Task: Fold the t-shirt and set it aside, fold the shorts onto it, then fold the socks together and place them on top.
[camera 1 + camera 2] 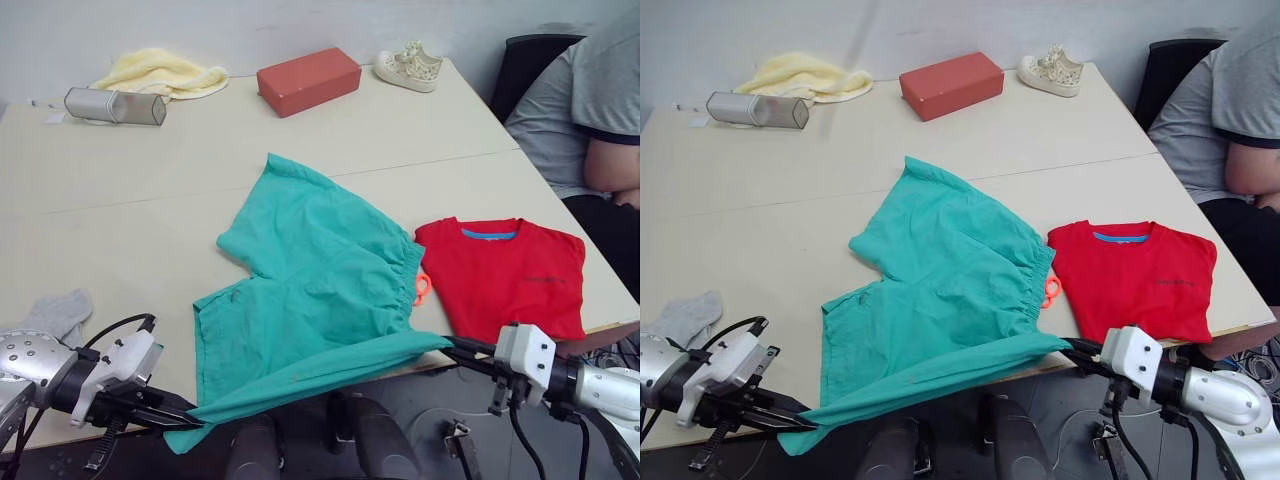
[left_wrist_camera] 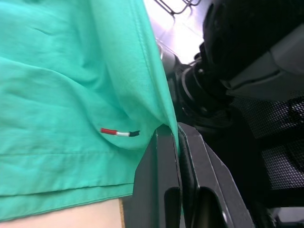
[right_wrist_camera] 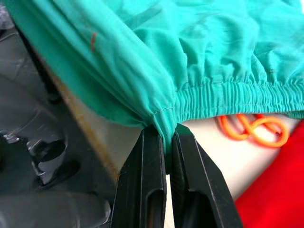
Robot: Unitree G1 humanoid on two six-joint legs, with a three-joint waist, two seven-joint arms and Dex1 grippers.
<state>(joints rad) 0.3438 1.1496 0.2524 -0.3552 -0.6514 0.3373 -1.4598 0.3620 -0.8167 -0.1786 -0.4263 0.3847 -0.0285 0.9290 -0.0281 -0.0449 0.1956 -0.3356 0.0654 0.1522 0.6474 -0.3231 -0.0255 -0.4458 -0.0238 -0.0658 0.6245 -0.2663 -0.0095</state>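
The person seated at 2 o'clock (image 1: pixel 590 110) is cut off by the frame edge; a grey sleeve and a forearm are visible. Of the light grey knit socks (image 1: pixel 58 314), one bundle lies at the table's 9 o'clock edge, partly behind the left arm; whether it is one sock or two cannot be told. The printing on the folded red cotton t-shirt (image 1: pixel 505 277) is too small to read.

The surface is a pale cream table (image 1: pixel 130 230) with a seam running across it, set against a plain light wall. Along the far edge lie a pale yellow cloth (image 1: pixel 160 72), a silver mesh cylinder on its side (image 1: pixel 115 105), a red rectangular box (image 1: pixel 308 80) and a cream lace-up shoe (image 1: pixel 408 66).

The teal green fabric shorts (image 1: pixel 310 285) lie at table centre, long axis running from 11 o'clock to 5 o'clock, gathered waistband toward the t-shirt at 3 o'clock, with the neon orange drawstring (image 3: pixel 254 128) showing between them. The near edge is lifted off the table and stretched between the two grippers.

The left gripper (image 2: pixel 179 142) is clenched on the hem corner at 7 o'clock. The right gripper (image 3: pixel 167 142) is clamped on the waistband corner at 5 o'clock.

The t-shirt rests folded at 3 o'clock, neck label toward the far side.
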